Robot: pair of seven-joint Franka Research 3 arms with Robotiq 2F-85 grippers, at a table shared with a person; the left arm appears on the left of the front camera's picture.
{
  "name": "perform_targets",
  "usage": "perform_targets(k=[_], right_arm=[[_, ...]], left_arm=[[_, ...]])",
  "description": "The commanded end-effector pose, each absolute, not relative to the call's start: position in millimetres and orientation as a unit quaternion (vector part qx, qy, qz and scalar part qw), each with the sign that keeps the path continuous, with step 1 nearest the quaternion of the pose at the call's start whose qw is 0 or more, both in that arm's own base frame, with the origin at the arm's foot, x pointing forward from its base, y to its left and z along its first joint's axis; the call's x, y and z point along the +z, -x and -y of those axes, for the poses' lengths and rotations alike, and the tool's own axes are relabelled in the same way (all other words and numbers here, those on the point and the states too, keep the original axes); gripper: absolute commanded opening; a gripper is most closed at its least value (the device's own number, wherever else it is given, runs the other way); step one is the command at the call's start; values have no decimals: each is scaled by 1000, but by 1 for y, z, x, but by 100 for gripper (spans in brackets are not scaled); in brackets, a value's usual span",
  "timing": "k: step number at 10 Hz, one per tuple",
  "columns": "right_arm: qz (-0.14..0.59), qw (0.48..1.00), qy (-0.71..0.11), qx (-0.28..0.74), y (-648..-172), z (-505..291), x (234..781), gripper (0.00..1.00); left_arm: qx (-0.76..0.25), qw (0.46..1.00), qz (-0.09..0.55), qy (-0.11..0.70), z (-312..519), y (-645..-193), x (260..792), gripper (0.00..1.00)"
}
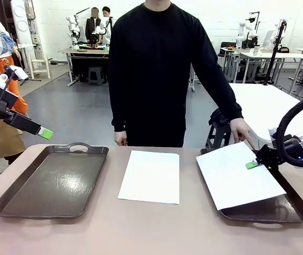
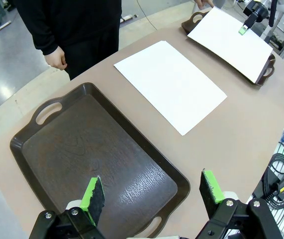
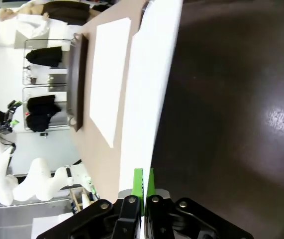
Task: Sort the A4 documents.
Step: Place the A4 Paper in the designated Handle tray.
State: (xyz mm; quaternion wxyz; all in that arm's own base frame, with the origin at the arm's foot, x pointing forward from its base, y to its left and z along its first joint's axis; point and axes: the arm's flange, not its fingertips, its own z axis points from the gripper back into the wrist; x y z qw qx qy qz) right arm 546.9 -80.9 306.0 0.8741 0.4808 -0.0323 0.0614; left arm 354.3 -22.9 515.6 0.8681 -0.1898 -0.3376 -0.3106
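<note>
While the right claw (image 1: 252,164) is pinched shut on the far-right edge of one sheet (image 1: 235,179), that sheet lies skewed over the right tray (image 1: 281,211), with its far-left corner overhanging the rim towards the table (image 1: 140,231). From the right wrist view the green pads meet on the paper's edge. Whether the sheet rests on the tray floor or hangs just above it is hard to tell.

A second sheet (image 1: 150,176) lies flat on the table between the two trays, touching neither, with its long axis running from the robot's side towards the person. The left claw (image 1: 45,133) hangs wide and empty, raised over the left tray (image 1: 50,183), which holds nothing. From that claw the second sheet lies to the right, past the tray's rim. Since the right arm is occupied, the left is probably better placed to fetch it. A person's hand (image 1: 241,130) rests by the right tray's far corner.
</note>
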Motion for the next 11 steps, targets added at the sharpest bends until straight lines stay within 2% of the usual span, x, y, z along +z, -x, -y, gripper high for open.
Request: perform_targets(k=[1,4,7,11], right_arm=[[33,889,-452,65,-542,89,307,1],[26,906,-417,66,-550,101,305,1],[55,912,-405,31,-555,99,300,1],[58,915,-398,23,-551,91,304,1]], left_arm=[[-314,865,339,196,20,-355,514,100],[-314,865,339,196,20,-355,514,100],[-314,865,339,196,20,-355,514,100],[-314,865,339,196,20,-355,514,100]])
